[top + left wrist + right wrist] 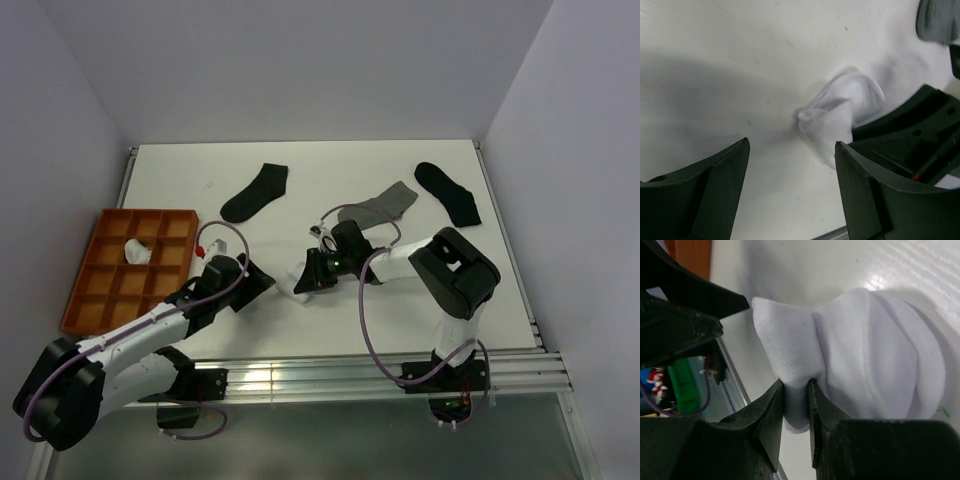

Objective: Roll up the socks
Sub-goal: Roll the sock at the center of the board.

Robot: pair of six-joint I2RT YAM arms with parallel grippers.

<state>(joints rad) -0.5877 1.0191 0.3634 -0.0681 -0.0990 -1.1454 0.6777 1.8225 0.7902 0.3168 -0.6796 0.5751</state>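
Right gripper (796, 390) clamped on white sock (865, 355), which is partly hidden under it at top-view centre; left gripper (791, 144) jaws apart, holding nothing.

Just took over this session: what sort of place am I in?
Probably a robot test cell: white table boxed in by plain walls, aluminium rails along its near edge, an orange compartment tray.

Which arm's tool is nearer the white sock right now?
Right. The right tool pinches the white sock; the left tool stands open close beside it.
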